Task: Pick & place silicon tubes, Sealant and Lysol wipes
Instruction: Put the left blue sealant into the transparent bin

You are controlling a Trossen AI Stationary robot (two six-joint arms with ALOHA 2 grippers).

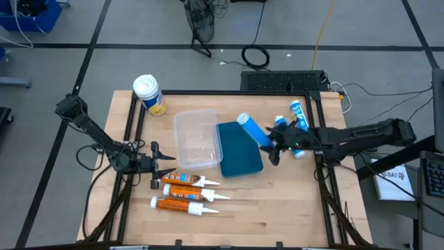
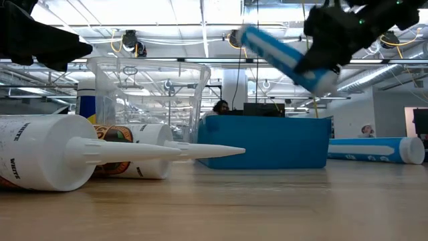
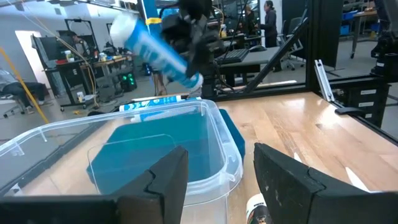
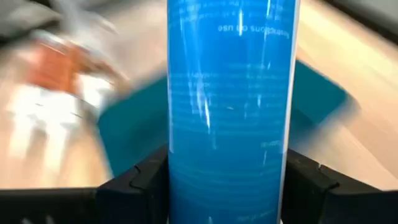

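Note:
A slim blue tube (image 1: pixel 254 130) hangs in the air over the right edge of a teal tray (image 1: pixel 236 156), with my right gripper (image 1: pixel 275 144) shut on it. A second blue tube (image 1: pixel 297 111) lies on its side on the table at the far right. The Lysol wipes canister (image 1: pixel 147 94), with a white lid and yellow label, stands upright at the far left. Three orange cartridges (image 1: pixel 186 192) with white nozzles lie on their sides near the front. My left gripper (image 1: pixel 168 167) waits level and open beside them, facing a clear plastic bin (image 1: pixel 196 137). My right gripper pinches the blue tube's round body (image 4: pixel 186 180) between its two fingers (image 4: pixel 140 183), on the half nearer my right arm. The fingers lie across the tube. The tube is lifted clear and tilted, its white-capped end (image 2: pixel 244 33) raised and pointing toward the table's far left.
The clear bin (image 3: pixel 155 143) stands just left of the teal tray (image 2: pixel 267 144) in mid-table. Black frame rails (image 1: pixel 326 173) run along the table's sides. Bare wood (image 1: pixel 277 208) lies at the front right. People (image 3: pixel 268 18) show in the room beyond.

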